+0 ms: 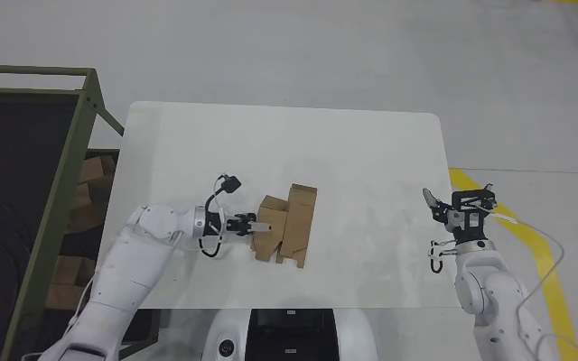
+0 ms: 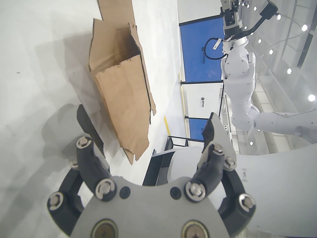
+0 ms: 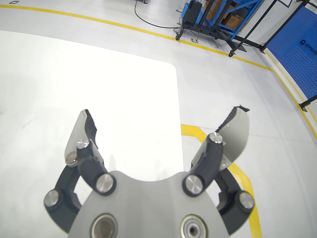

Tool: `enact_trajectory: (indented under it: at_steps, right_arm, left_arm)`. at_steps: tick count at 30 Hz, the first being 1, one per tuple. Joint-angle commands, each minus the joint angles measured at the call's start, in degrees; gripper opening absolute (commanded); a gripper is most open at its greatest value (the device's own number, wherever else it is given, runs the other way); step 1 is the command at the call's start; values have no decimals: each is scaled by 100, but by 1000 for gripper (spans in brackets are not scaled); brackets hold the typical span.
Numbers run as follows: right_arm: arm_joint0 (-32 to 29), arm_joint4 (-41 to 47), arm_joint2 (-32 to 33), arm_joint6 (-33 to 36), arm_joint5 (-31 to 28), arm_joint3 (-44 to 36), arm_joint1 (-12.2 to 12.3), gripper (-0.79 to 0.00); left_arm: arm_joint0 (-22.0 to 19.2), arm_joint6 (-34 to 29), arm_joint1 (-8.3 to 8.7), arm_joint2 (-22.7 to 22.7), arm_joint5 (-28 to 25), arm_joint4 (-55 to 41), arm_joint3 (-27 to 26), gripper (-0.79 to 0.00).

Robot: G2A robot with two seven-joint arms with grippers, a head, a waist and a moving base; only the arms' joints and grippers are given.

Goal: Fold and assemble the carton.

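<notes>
The left arm (image 1: pixel 149 236) is bent at the elbow, its forearm low and pointing inward. The left end effector (image 2: pixel 147 115) has its fingers spread wide and holds nothing. The right arm (image 1: pixel 488 289) stands out to the side with its forearm roughly level, and the right end effector (image 3: pixel 163 112) is likewise spread and empty.

Wide gap btwn carton (image 1: pixel 287 223) & right end effector (image 1: pixel 458 199).

Carton (image 1: pixel 287 224) on table (image 1: pixel 361 162), mid; left gripper (image 1: pixel 246 224) just L of it; right gripper (image 1: pixel 456 200) at rt edge
</notes>
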Motion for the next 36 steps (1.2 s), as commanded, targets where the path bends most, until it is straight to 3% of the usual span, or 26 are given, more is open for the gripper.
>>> enact_trajectory:
  at_steps: [1,17,18,19,22,24,26,36]
  right_arm:
    - [0,0,0,0,0,0,0,0]
    - [0,0,0,0,0,0,0,0]
    - [0,0,0,0,0,0,0,0]
    - [0,0,0,0,0,0,0,0]
    - [0,0,0,0,0,0,0,0]
    - [0,0,0,0,0,0,0,0]
    - [0,0,0,0,0,0,0,0]
    - [0,0,0,0,0,0,0,0]
  left_arm:
    - [-61,11,-4,75,18,-10,84,-9]
    - [-419,139,-25,490,86,-59,553,-225]
    - [-430,123,-23,503,90,-65,564,-339]
    - [-439,116,-20,513,93,-76,575,-394]
    - [-467,92,-11,544,99,-86,616,-449]
    - [-479,89,-6,567,99,-83,636,-542]
    - [-485,83,-1,590,82,-90,652,-785]
    - [-436,27,43,583,-309,-383,641,-785]
